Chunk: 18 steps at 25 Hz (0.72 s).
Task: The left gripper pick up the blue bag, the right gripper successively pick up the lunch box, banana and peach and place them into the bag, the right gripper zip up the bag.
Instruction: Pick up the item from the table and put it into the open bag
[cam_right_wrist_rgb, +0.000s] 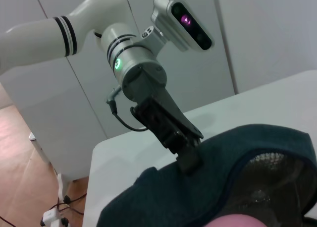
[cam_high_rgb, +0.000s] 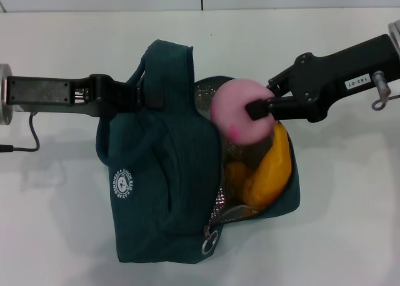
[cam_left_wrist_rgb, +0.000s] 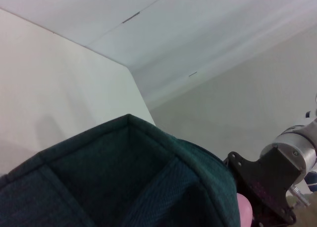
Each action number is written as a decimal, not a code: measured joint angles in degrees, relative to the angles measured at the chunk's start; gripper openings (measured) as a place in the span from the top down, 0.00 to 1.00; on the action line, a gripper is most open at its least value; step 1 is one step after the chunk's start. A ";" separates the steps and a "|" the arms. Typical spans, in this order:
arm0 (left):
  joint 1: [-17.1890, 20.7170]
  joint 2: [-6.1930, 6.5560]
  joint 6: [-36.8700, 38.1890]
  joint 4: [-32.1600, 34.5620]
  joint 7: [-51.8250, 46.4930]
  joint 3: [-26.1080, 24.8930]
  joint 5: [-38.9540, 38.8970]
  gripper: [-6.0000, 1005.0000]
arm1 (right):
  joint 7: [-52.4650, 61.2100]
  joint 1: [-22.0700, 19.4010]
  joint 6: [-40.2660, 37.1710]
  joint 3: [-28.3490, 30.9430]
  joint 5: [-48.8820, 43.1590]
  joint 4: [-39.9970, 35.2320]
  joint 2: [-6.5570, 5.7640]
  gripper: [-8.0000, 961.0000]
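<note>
A: Why does the left gripper point(cam_high_rgb: 150, 96) grip the blue bag point(cam_high_rgb: 159, 192) beside its mouth?

B: Its jaws are clamped there, holding the mouth open on the desk point(cam_high_rgb: 56, 223).

A: And the right gripper point(cam_high_rgb: 261, 107)?

B: Jaws closed on the peach point(cam_high_rgb: 234, 114), poised over that mouth, above the banana point(cam_high_rgb: 265, 173) already inside the bag.

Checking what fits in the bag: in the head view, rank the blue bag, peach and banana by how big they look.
1. blue bag
2. peach, raised nearer the camera
3. banana, partly hidden, so unsure
</note>
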 joint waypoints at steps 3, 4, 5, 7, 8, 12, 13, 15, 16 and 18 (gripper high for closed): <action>0.17 -0.05 0.00 0.00 0.13 0.00 -0.02 0.95 | -0.09 0.17 0.08 0.02 0.21 0.11 0.02 0.82; 0.22 -0.05 0.00 0.00 0.15 -0.01 -0.02 0.95 | -0.15 0.18 0.10 0.04 0.22 0.08 0.04 0.81; 0.26 -0.06 0.00 0.00 0.18 -0.01 -0.02 0.95 | -0.19 0.18 0.09 0.07 0.22 0.01 0.05 0.81; 0.33 -0.07 0.00 0.00 0.26 0.00 -0.03 0.95 | -0.20 0.18 0.08 0.07 0.24 0.00 0.04 0.79; 0.35 -0.07 -0.01 0.00 0.28 0.00 -0.03 0.95 | -0.20 0.17 0.13 0.07 0.25 0.01 0.03 0.73; 0.35 -0.08 -0.08 0.00 0.35 0.00 -0.03 0.95 | -0.16 0.10 0.39 0.12 0.27 0.10 -0.04 0.53; 0.35 -0.09 -0.08 0.00 0.36 0.00 -0.03 0.95 | -0.15 0.15 0.42 0.15 0.26 0.11 -0.07 0.51; 0.35 -0.08 -0.09 0.00 0.37 0.00 -0.03 0.95 | -0.15 0.17 0.43 0.14 0.11 0.12 -0.07 0.46; 0.35 -0.08 -0.09 0.00 0.37 0.00 -0.03 0.95 | -0.15 0.17 0.44 0.13 0.05 0.13 -0.07 0.44; 0.35 -0.08 -0.09 0.00 0.38 0.00 -0.03 0.95 | -0.11 0.18 0.55 0.12 -0.02 0.14 -0.07 0.39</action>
